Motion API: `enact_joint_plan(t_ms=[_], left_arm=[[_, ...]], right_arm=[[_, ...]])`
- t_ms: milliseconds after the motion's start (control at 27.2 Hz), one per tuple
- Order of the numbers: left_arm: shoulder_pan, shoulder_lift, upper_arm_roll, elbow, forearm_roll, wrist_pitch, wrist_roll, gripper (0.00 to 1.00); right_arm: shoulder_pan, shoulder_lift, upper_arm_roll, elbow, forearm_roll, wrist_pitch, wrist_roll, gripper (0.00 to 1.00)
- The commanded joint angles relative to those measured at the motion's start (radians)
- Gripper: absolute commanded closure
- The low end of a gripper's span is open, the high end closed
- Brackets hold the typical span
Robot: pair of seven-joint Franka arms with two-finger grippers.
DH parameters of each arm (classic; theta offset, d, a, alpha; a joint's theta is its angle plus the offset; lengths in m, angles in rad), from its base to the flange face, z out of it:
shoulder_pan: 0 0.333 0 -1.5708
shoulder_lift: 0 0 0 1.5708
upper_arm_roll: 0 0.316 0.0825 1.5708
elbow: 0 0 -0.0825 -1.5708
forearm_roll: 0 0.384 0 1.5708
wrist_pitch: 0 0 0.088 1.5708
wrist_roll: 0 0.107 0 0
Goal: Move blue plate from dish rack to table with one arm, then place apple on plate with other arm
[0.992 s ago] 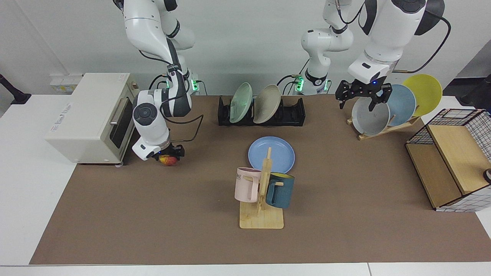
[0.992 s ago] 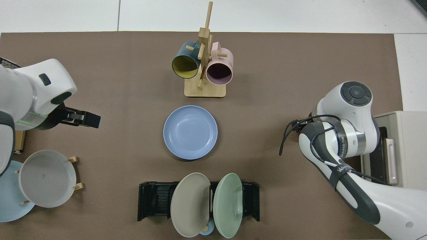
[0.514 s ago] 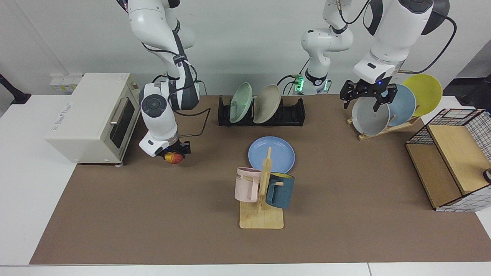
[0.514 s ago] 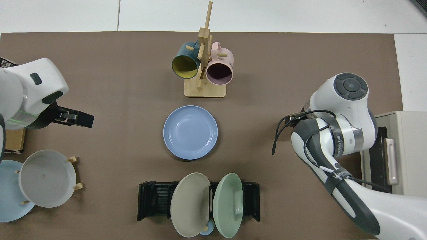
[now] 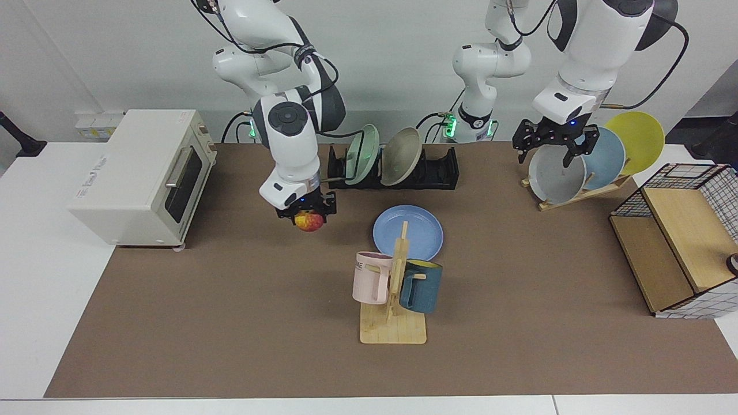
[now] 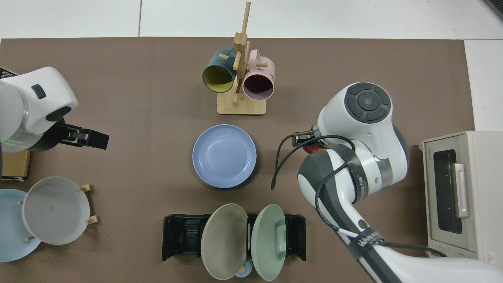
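Already the blue plate (image 5: 408,232) is lying flat on the table (image 5: 230,323), just in front of the dish rack (image 5: 438,170) and behind the wooden mug tree (image 5: 395,288), so the first half of the task looks finished. What is left, judging by the layout, is setting the apple (image 5: 309,221) onto the plate.

At this moment the right gripper (image 5: 307,214) is pinching the apple between its fingers, holding it clear of the table, beside the blue plate on the toaster oven (image 5: 138,173) side and not yet over it. The right arm is reaching out from its base at the back, between the toaster oven and the dish rack, wrist bent so the gripper is pointing straight down; in the top view its bulky wrist is hiding most of the apple (image 6: 312,148), with only a red sliver showing beside the blue plate (image 6: 224,155).

The left gripper (image 5: 550,147) is waiting well away from the blue plate, hanging with its fingers spread and empty high over the table, in front of the grey plate (image 5: 556,176) in the wooden plate stand (image 5: 582,193).
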State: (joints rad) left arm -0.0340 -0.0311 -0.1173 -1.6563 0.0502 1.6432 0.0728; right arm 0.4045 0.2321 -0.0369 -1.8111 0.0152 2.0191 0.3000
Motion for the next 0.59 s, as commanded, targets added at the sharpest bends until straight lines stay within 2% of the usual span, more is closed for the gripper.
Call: enact_joint_plan(t_ms=[0, 110, 367, 441, 551], left_arm=[[0.000, -0.010, 0.004, 0.013, 0.002, -0.020, 0.010, 0.00], [0.000, -0.012, 0.004, 0.013, 0.002, -0.022, 0.010, 0.00], [0.000, -0.012, 0.004, 0.013, 0.002, -0.022, 0.010, 0.00], [0.000, -0.013, 0.004, 0.013, 0.002, -0.022, 0.010, 0.00], [0.000, -0.013, 0.004, 0.013, 0.002, -0.022, 0.010, 0.00]], right_arm=[[0.063, 0.052, -0.006, 0.065, 0.094, -0.019, 0.086, 1.00], [0.132, 0.101, -0.008, 0.134, 0.097, -0.026, 0.158, 1.00], [0.223, 0.265, -0.006, 0.398, 0.098, -0.112, 0.335, 1.00], [0.241, 0.299, -0.006, 0.440, 0.100, -0.109, 0.370, 1.00], [0.258, 0.323, -0.004, 0.454, 0.101, -0.091, 0.395, 1.00]])
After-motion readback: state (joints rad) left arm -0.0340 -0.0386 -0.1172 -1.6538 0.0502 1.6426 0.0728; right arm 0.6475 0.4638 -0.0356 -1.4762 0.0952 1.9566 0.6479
